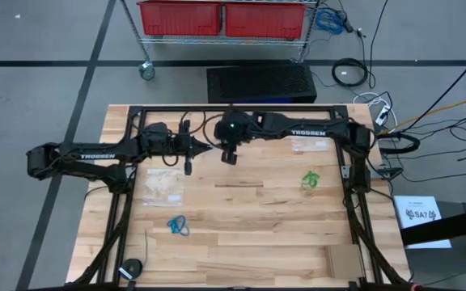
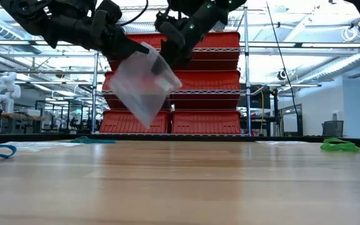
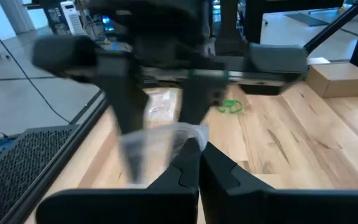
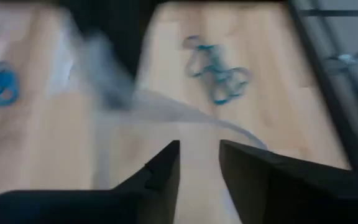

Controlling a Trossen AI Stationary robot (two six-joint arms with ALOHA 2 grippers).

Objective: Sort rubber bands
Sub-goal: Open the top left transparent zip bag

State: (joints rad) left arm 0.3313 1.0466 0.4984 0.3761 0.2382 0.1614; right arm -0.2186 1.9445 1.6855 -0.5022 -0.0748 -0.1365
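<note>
Bands [image 1: 311, 179] lie sorted by colour on the surface [image 1: 257, 234]; left hand [image 2: 132, 51] grips a bag [image 2: 144, 81] aloft, right hand [image 2: 167, 50] parted beside it, seemingly to open it.

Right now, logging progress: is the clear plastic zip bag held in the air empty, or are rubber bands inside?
Looks empty: the clear plastic zip bag hangs between both grippers, with only the red bins showing through it.

Readable markings

We read "TROSSEN" on the left arm [image 1: 95, 156] and the right arm [image 1: 307, 132].
</note>
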